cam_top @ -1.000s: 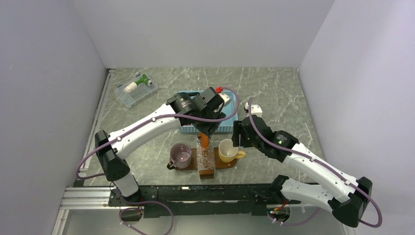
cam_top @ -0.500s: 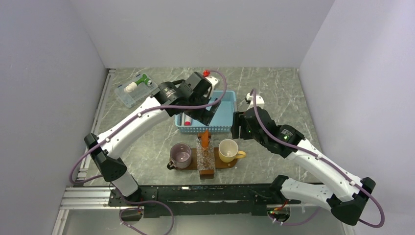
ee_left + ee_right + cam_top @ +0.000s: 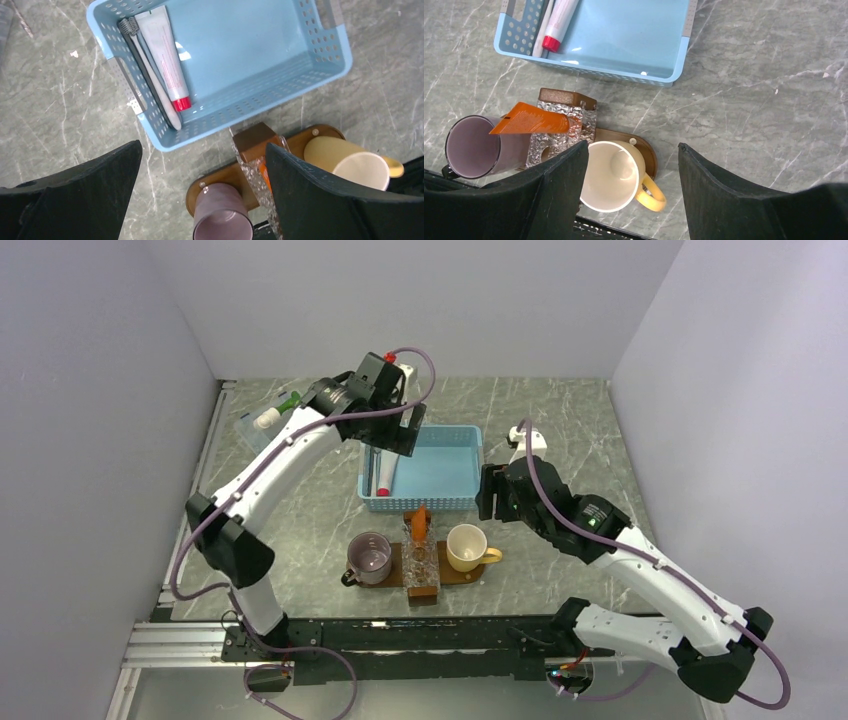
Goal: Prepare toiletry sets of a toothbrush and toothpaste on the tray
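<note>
Now the left claw (image 3: 202,147) had lifted away empty, jaws wide. The small orange squeeze tube (image 3: 531,125) stood delivered on the dark-brown wooden tray (image 3: 305,140). The slim pale toothbrush (image 3: 152,82), likely next, lay in the light-blue slotted basket (image 3: 320,75) just ahead.

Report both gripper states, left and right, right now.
Left gripper: open, holding nothing.
Right gripper: open, holding nothing.
</note>
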